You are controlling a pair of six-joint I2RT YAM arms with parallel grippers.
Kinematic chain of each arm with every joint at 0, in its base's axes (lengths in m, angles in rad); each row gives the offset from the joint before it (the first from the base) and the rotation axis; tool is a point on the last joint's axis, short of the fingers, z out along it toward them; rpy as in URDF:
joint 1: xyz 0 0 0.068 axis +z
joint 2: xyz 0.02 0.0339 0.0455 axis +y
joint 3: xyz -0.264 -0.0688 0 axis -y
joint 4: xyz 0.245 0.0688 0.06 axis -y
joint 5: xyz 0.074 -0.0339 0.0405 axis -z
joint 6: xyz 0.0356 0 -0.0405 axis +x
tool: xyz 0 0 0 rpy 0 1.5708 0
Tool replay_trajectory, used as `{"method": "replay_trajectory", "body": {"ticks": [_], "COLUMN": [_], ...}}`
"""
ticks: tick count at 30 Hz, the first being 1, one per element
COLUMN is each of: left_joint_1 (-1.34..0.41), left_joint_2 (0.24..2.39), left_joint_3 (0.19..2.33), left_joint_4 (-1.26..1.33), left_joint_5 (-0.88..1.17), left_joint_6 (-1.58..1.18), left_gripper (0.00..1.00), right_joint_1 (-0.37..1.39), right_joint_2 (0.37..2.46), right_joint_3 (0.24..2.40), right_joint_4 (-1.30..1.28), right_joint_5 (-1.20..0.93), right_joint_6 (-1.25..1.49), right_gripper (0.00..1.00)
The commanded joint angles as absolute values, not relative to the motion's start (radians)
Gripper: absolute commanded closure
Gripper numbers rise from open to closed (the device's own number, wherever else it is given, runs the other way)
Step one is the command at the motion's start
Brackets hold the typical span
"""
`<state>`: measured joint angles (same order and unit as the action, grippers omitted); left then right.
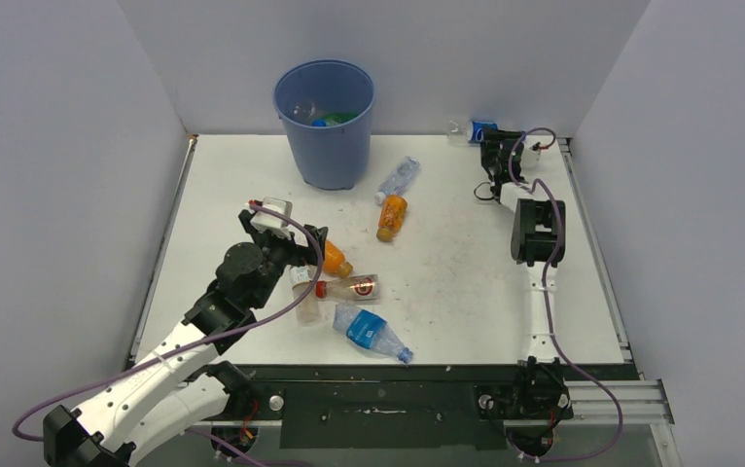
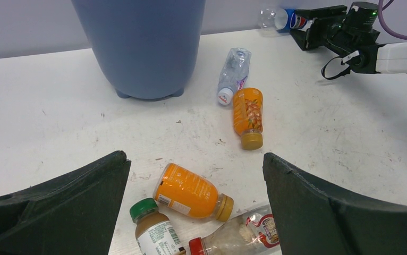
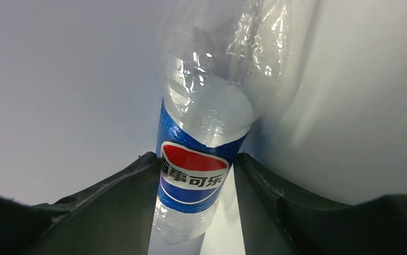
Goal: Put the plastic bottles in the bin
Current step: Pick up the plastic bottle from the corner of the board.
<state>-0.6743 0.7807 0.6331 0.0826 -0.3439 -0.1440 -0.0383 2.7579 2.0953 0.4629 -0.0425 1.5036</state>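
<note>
Top view: right end effector (image 1: 492, 148) at the far right corner, Pepsi bottle (image 1: 472, 131) just ahead by the wall, bin (image 1: 324, 136) well to its left

Left wrist: left end effector (image 2: 193, 157) spread wide, orange bottle (image 2: 189, 192) just below it, lying crosswise on the scuffed tabletop (image 2: 58, 117)

Right wrist: fingers (image 3: 111, 196) clamp the Pepsi bottle's label, long axis running ahead; walls close

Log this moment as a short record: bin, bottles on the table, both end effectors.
bin: blue bin, upright at the far side, with bottles inside
loose bottles: six on the table
left end effector: open, above the orange bottle
right end effector: jaws against both sides of the Pepsi bottle, at the table's far right
</note>
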Motion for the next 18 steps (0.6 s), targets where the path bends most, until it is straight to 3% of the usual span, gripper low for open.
{"method": "replay_trajectory", "body": {"ticks": [1,6,11,18], "left_joint_1": [-0.673,-0.673,-0.673,-0.675], "left_joint_2": [0.782,0.782,0.779,0.747], "left_joint_3": [0.674,0.675,0.679,0.675], "left_joint_4": [0.101,0.101,0.098,0.107], "left_joint_5": [-0.342,-0.341,-0.331,-0.330], "left_joint_6": [-0.130,-0.131,-0.135,-0.147], "left_gripper": [0.04,0.04,0.04,0.04], "right_joint_1": [-0.031,-0.037,-0.042,-0.051], "right_joint_2": [2.843,2.828,2.764,2.598], "right_joint_3": [2.079,2.003,1.865,1.639], "right_joint_4": [0.352,0.461,0.592,0.715], "right_joint_5": [-0.041,-0.065,-0.079,-0.102], "right_joint_6": [1.480,1.508,1.544,1.546], "right_gripper": [0.53,0.69,0.94,0.95]}}
